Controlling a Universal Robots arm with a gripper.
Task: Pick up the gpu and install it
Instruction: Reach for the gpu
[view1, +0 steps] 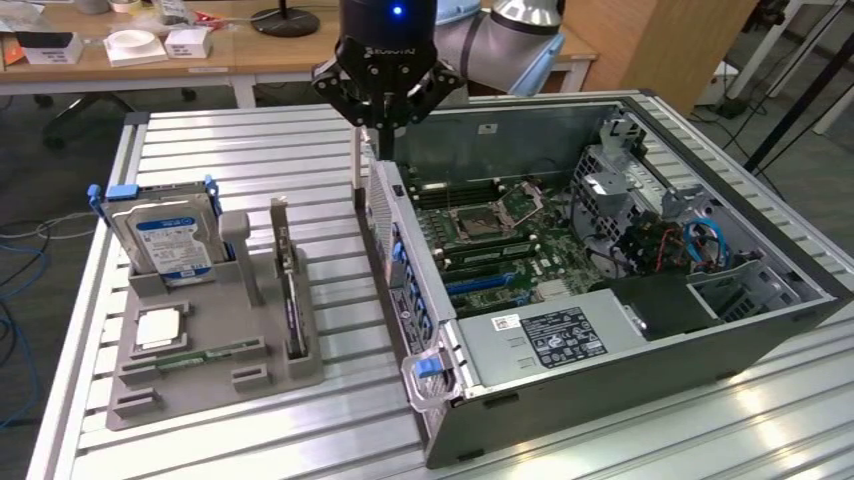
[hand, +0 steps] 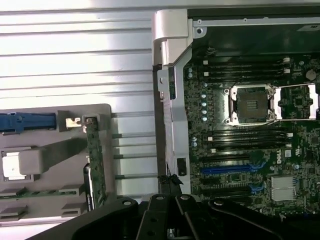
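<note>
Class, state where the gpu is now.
On the exterior view's left, the gpu stands on edge in the grey holder, between the hard drive and the open computer case.

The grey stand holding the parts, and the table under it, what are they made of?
The grey stand looks like plastic: matte, uniform grey, with blocky moulded slots; possibly printed. The table looks like bare aluminium: silvery ribbed slats that catch the light.
</note>
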